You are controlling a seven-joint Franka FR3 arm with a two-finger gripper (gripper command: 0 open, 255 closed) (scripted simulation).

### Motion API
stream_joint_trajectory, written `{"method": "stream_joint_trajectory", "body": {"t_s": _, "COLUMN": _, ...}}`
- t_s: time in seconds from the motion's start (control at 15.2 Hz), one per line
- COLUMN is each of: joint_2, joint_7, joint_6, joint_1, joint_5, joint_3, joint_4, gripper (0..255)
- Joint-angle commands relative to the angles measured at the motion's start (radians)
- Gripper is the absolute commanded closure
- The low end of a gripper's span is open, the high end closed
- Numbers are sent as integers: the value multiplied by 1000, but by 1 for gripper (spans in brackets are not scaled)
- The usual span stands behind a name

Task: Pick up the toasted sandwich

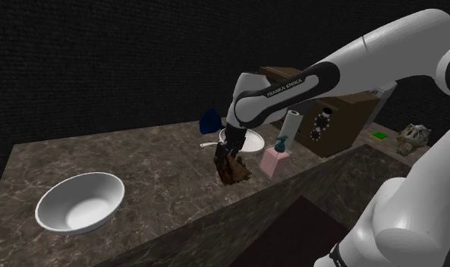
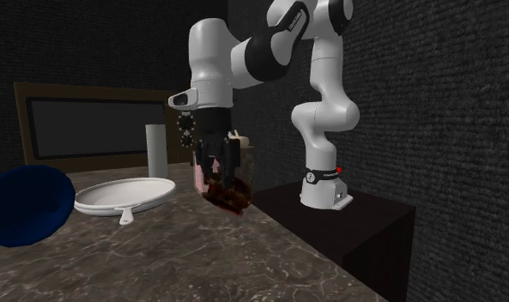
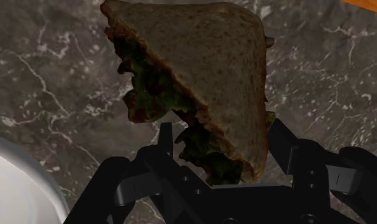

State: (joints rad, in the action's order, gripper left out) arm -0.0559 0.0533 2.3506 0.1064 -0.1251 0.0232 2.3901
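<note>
Toasted sandwich (image 3: 199,76): a triangular half of browned bread, green and reddish filling showing along its cut side, hangs on edge below the robot's hand.

Gripper (image 2: 218,170): the two black fingers are clamped on the sandwich, one against the cut side with the filling, the other against the crust edge. The squeeze thus goes across the sandwich's width, from the loose filling to the crust.

Location: low over the dark marbled counter (image 1: 140,163), near the edge that faces the stand (image 2: 364,219). Whether the lowest corner is clear of the stone cannot be told.

Arm (image 1: 352,64): it arches over from the stand with the wrist turned downward, which lets the sandwich hang straight beneath the fingers.

Neighbours: a pink pump bottle (image 1: 277,159) stands just beside the sandwich. A white pan (image 2: 124,196) and a blue bowl (image 2: 25,206) sit further back on the counter. A white bowl (image 1: 80,201) lies well apart from the sandwich, at the shoulder view's left.

Stage: by appearance the grasp is made, and what is left is a clean rise off the counter.

Next move: it likely calls for a straight vertical lift, since the bottle and pan crowd the sides.

Risk: the fingers grip near one end, so the hanging bulk could pivot or shed filling if jolted.
</note>
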Motion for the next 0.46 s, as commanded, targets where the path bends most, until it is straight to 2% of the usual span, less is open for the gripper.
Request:
{"method": "stream_joint_trajectory", "body": {"t_s": 0.0, "joint_2": -20, "joint_7": -4, "joint_6": -28, "joint_1": 0, "joint_5": 3, "joint_3": 0, "joint_4": -8, "gripper": 255}}
{"method": "stream_joint_trajectory", "body": {"t_s": 0.4, "joint_2": -53, "joint_7": -11, "joint_6": -86, "joint_1": -1, "joint_5": 8, "joint_3": -1, "joint_4": -33, "gripper": 255}}
